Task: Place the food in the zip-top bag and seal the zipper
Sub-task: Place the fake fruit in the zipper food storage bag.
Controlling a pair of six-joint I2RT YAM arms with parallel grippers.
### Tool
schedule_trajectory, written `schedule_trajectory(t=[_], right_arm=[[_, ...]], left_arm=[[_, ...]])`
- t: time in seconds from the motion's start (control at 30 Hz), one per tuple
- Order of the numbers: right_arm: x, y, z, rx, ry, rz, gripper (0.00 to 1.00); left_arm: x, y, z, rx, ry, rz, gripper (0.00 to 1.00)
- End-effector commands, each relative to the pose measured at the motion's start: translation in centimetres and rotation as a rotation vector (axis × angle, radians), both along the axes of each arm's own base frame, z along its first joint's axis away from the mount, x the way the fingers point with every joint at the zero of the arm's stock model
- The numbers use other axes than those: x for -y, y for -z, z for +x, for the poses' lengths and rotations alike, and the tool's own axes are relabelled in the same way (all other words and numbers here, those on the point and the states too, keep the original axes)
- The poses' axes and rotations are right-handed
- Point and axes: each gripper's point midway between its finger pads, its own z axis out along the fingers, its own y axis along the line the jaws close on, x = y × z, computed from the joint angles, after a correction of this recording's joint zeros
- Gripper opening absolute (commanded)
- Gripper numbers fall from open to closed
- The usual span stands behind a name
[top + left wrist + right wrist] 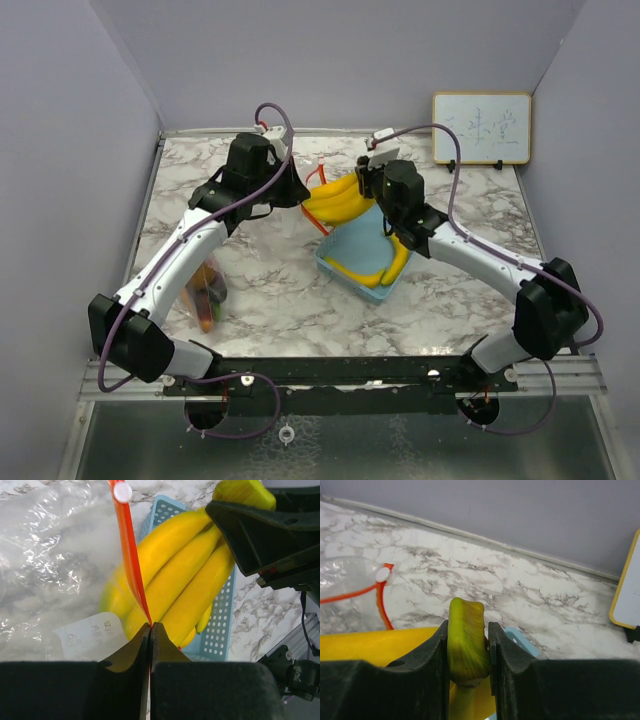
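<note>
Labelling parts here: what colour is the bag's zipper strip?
The zipper strip is orange-red, its slider white; best in the left wrist view.

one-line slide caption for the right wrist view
Right gripper gripping the banana bunch by its green stem, zip-top bag and marble table beyond

Lab booth: grey walls (350, 60), marble tabletop (280, 300), whiteboard (481, 128).

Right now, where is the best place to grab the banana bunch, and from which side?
The stubby green stem, from the right, opposite the bag. All the bananas join there, and it is narrow enough to sit between two fingers, as the right arm's fingers pinch it.
</note>
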Motion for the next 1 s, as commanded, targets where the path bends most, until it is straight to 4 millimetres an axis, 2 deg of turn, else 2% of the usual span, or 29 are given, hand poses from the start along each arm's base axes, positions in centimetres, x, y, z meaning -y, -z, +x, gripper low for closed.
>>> schedule_trajectory(t=[0.0,0.07,0.13,0.23,0.37,0.5,0.57,0.67,0.8,0.9,0.97], right_arm=[[-2.9,-3.8,1.5,0.058,0.073,0.03,0.02],[-4.3,-3.1,1.9,0.058,0.114,-0.009,0.02],[-6.0,-3.9,1.7,0.075,0.135,-0.01,0.02],[-7.6,-3.9,1.6,0.067,0.13,0.004,0.02],[-8.8,-4.2,1.0,0.042,0.097,0.044,0.02],[-9.9,-5.4,-0.4,0.018,0.012,0.135,0.03],[-11.1,-6.1,-1.7,0.002,-0.087,0.184,0.08],[-11.4,-6.1,-3.4,-0.053,-0.152,0.241,0.2],[-11.1,-5.2,-5.7,-0.126,-0.219,0.244,0.45],[-10.7,-5.3,-7.1,-0.164,-0.255,0.243,0.56],[-10.3,-5.5,-7.9,-0.176,-0.276,0.243,0.59]], left_arm=[[1.7,-0.1,0.2,-0.005,0.03,-0.079,0.0],[2.0,-0.4,0.3,0.002,0.038,-0.083,0.0],[2.3,-0.5,0.2,0.005,0.043,-0.079,0.0],[2.5,-0.6,0.0,0.007,0.041,-0.076,0.0],[2.5,-0.4,-0.3,0.002,0.039,-0.075,0.0],[2.5,1.0,-0.5,-0.025,0.038,-0.074,0.0],[2.7,1.4,-0.5,-0.033,0.043,-0.079,0.0],[2.7,1.5,-0.4,-0.03,0.044,-0.076,0.0],[2.7,1.0,0.1,-0.006,0.044,-0.067,0.0],[2.8,0.4,0.5,0.013,0.041,-0.071,0.0],[3.0,0.2,0.6,0.017,0.039,-0.08,0.0]])
